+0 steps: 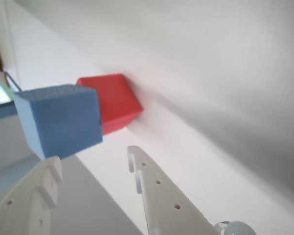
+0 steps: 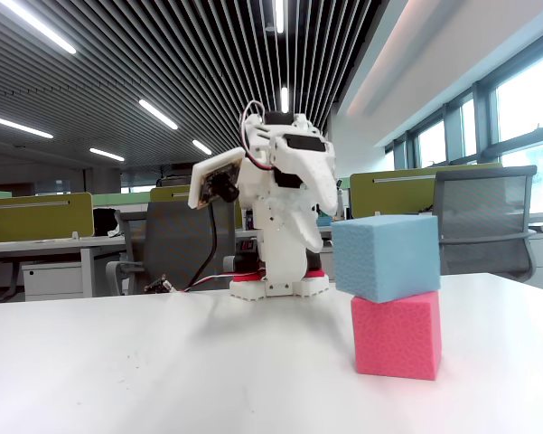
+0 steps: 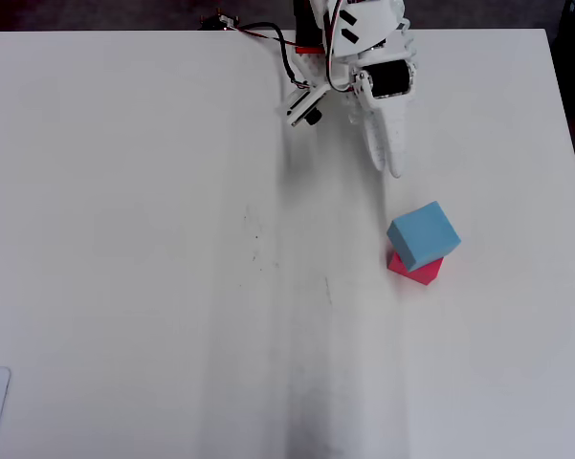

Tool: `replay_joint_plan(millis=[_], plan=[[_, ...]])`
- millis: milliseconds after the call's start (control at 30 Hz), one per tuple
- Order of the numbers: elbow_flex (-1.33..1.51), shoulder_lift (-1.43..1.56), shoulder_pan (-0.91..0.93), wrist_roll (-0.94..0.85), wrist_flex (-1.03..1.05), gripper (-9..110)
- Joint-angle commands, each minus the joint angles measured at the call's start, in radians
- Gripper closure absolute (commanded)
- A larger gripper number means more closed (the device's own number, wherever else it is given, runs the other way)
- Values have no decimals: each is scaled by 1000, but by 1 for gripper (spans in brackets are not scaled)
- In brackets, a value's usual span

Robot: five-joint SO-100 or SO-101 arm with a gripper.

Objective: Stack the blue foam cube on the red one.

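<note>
One white table [image 3: 124, 239] carries everything here, and the white arm [image 2: 285, 208] stands at its far edge in the fixed view. Its gripper [image 1: 93, 161] hangs clear of the cubes with its jaws closed and nothing between them. The blue foam cube [image 2: 386, 256] sits on top of the red one [image 2: 397, 335], touching it, turned a little and overhanging slightly toward the arm in the fixed view.

Behind the white table [image 2: 163, 371] – grey office chairs [image 2: 483, 217], green desk dividers [image 2: 27, 217]; slatted ceiling [image 2: 163, 72] above, windows [image 2: 524, 117] at right.
</note>
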Motion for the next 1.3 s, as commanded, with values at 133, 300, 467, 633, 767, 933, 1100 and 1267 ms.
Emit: replay_joint_plan(millis=[133, 300, 467, 633, 767, 933, 1100, 1267], plan=[[-5, 11, 0, 8, -14, 82], [2, 11, 0, 8, -31, 82], [2, 11, 0, 8, -31, 80], [2, 11, 0, 8, -31, 79], [2, 11, 0, 8, -31, 79], [2, 11, 0, 8, -29, 79], [2, 11, 0, 8, -29, 79], [2, 11, 0, 8, -29, 79]])
